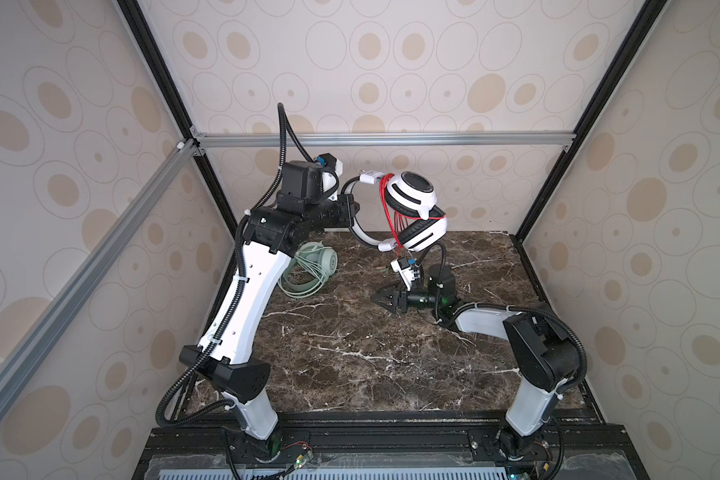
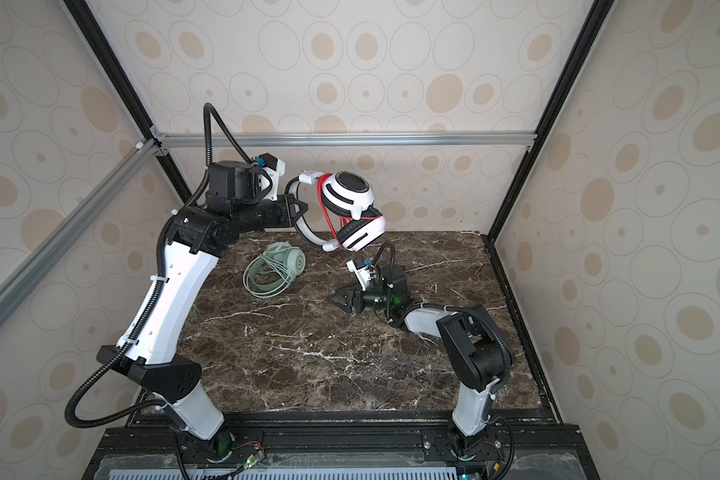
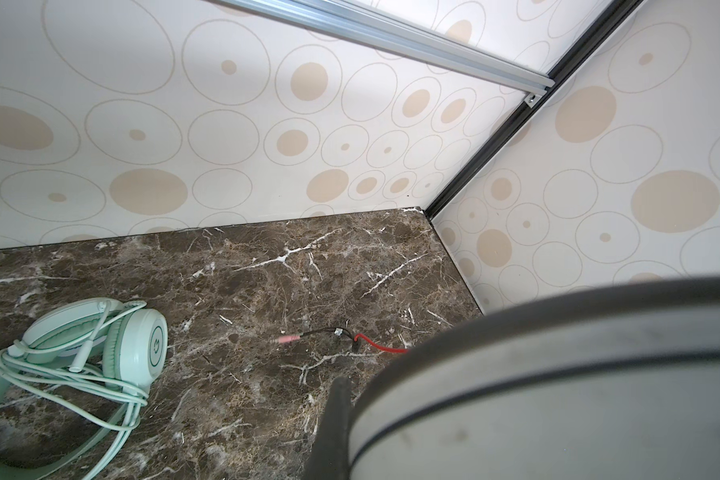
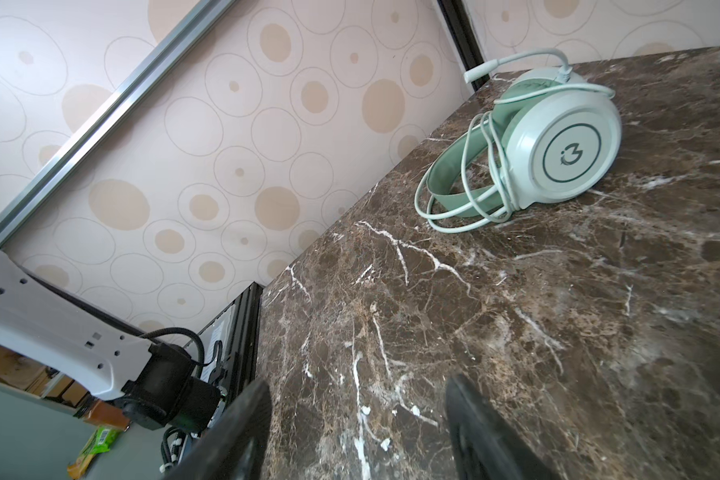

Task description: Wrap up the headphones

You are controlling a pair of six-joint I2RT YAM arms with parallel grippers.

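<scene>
Top views, risk: red cable (image 1: pixel 385 195) loops are likely loosening off the white-and-black headphones (image 1: pixel 412 199) hanging upper centre, pink plug (image 3: pixel 285 338) trailing unheld.
Left gripper (image 1: pixel 353 212): reaching high at centre, clamping the headband (image 1: pixel 364 239) tight.
Right gripper (image 1: pixel 381 297): hovering low over the marble tabletop (image 1: pixel 350 353), jaws parted, carrying nothing.
Mint green headphones (image 1: pixel 312 266): lying centre left, cable wound round them.

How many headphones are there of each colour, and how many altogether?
mint green headphones: 1
white-and-black headphones: 1
Total: 2
</scene>
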